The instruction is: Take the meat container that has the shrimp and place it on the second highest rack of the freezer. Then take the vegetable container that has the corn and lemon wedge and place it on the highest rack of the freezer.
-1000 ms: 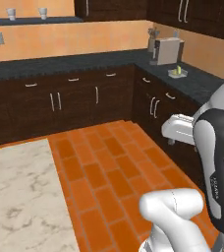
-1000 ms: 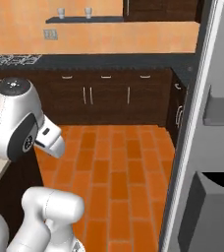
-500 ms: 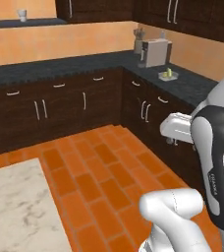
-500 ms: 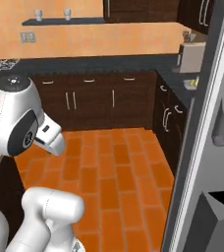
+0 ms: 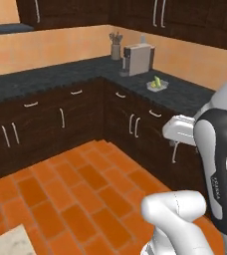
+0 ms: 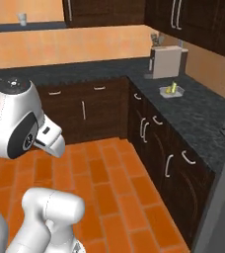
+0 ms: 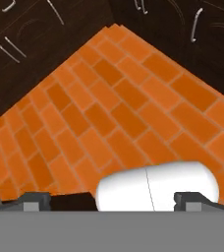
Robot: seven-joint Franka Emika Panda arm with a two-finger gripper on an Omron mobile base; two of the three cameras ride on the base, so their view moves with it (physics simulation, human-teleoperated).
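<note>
Your small clear tray holding the green-husked corn (image 5: 157,82) and yellow lemon wedge (image 6: 172,89) sits on the dark speckled tabletop (image 6: 203,116), near the grey coffee machine (image 5: 137,59). Jaws' fingertips (image 7: 34,201) stand wide apart over orange brick floor (image 7: 109,113), empty.

I'm seeing open orange tile floor (image 5: 80,189) lying ahead, walled in by dark cabinets (image 6: 159,153) meeting at the corner. On the dark counter (image 6: 203,118), a tray (image 6: 172,91) and a grey appliance (image 6: 165,62) are crowding the far end.
</note>
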